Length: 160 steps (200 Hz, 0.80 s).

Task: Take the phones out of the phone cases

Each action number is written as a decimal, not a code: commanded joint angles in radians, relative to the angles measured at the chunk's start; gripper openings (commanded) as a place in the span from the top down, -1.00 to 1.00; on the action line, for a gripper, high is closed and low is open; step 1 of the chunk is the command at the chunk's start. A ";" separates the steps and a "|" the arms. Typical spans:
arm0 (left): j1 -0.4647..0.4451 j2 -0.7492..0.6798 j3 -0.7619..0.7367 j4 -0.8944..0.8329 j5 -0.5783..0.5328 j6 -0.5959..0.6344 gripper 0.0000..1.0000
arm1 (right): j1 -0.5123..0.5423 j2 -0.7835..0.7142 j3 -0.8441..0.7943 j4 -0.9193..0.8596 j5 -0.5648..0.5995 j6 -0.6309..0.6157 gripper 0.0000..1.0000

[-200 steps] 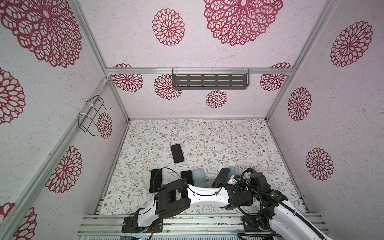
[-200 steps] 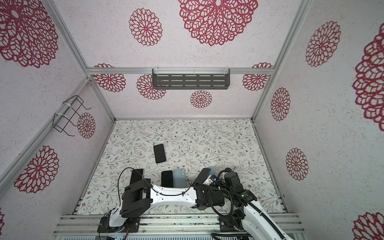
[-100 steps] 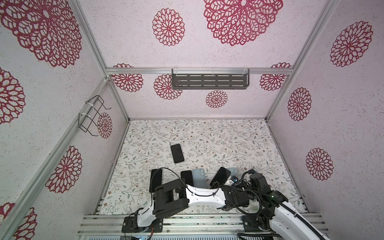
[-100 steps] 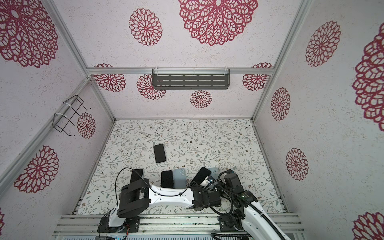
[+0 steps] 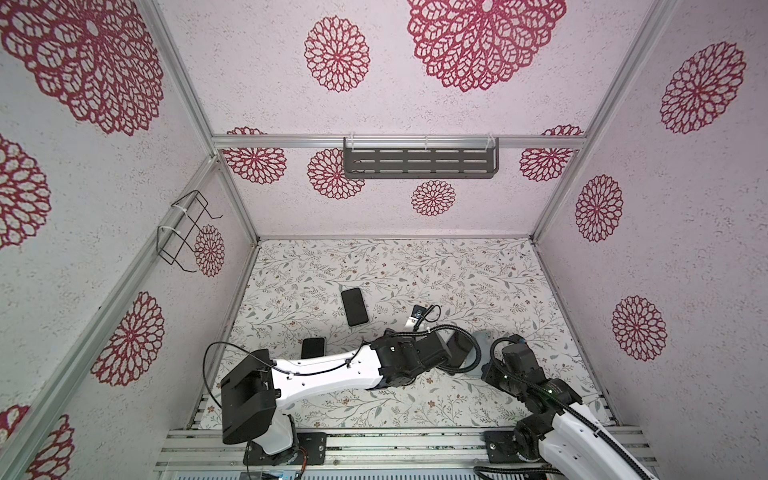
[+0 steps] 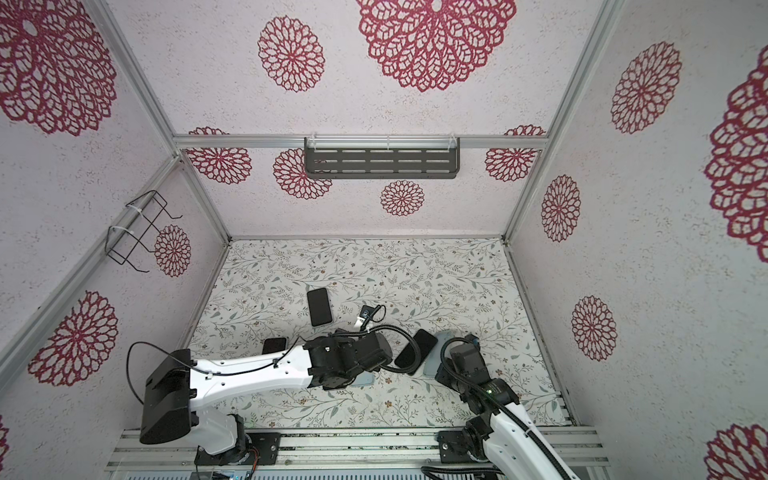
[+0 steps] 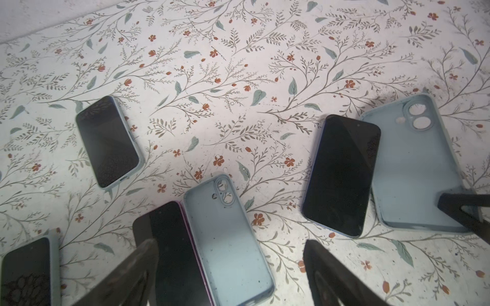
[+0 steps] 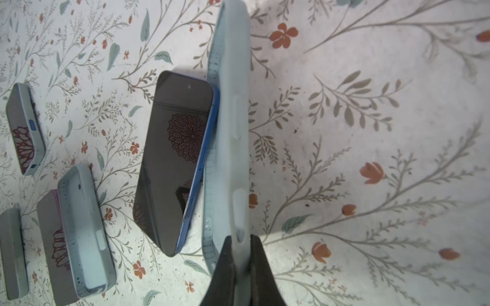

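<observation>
One phone (image 7: 342,174), dark-screened with a blue rim, lies screen up and bare on the floral table (image 7: 238,79), outside its phone case (image 7: 413,169). Its long side touches the case's rim, and in the right wrist view the phone (image 8: 172,159) seems to lean slightly against that wall. The phone case is pale blue and empty, hollow side up, with the camera cut-out showing. The right gripper (image 8: 241,243) is clamped on the case's rim near one corner, a finger on each side of the wall (only one dark fingertip of it shows in the left wrist view). The left gripper (image 7: 230,243) hangs above the table with its jaws wide apart and nothing between them, clear of the phone. Below it lie a second empty case (image 7: 228,233) and, touching its side, a pink-edged phone (image 7: 172,251). Farther off a cased phone (image 7: 108,140) lies alone, and another cased handset (image 7: 26,270) is cut off by the frame's edge. In a top view the phone (image 6: 415,351) sits toward the front of the table, between the wrists of the two arms.
</observation>
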 commanded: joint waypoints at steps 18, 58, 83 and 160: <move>0.067 -0.092 -0.047 0.043 -0.005 0.012 -0.82 | 0.030 0.203 0.113 0.094 -0.068 -0.170 1.00; 0.112 -0.203 -0.115 0.044 -0.021 -0.017 -0.87 | 0.143 0.383 0.240 0.074 0.008 -0.269 1.00; 0.139 -0.263 -0.154 0.044 -0.020 -0.028 -0.90 | 0.183 0.465 0.308 -0.027 0.161 -0.255 1.00; 0.178 -0.349 -0.203 0.009 -0.040 -0.045 -0.93 | 0.214 0.443 0.329 -0.092 0.384 -0.229 1.00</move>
